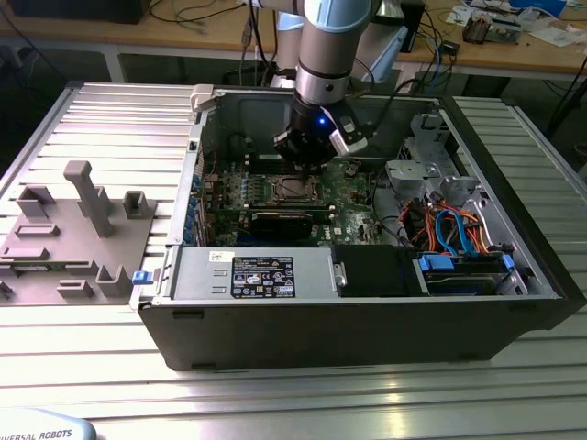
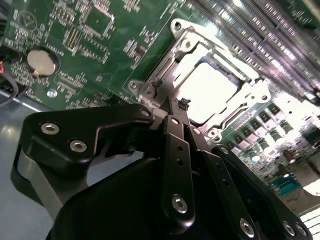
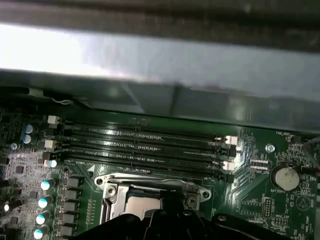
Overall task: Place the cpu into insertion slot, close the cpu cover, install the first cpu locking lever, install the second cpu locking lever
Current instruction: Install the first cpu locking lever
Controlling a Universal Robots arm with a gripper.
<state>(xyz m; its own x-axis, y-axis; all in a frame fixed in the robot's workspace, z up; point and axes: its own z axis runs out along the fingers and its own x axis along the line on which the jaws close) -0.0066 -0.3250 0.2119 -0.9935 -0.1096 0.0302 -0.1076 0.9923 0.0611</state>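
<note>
Ribbed metal table (image 1: 303, 394) carries an open computer case (image 1: 367, 312); inside, the gripper (image 2: 181, 107), fingers pinched together, hovers over the cpu cover (image 2: 235, 107).

You had an open computer case (image 1: 348, 321) on the ribbed counter (image 1: 92, 367) | grey fixture block (image 1: 69, 234) lay at the exterior view's left | coin battery (image 3: 284, 177) sat beside the memory slots (image 3: 145, 147) | blue cables (image 1: 454, 229) at case's right.

The circuit board (image 2: 100, 45) is showing dark green with fine pale markings. The cpu cover (image 2: 185, 47) is gleaming silvery, the cpu (image 2: 212, 92) inside it pale grey. The gripper (image 2: 182, 107) is showing black. The computer case (image 1: 367, 330) is presenting dark grey, its cables (image 1: 454, 229) blue and orange.
</note>
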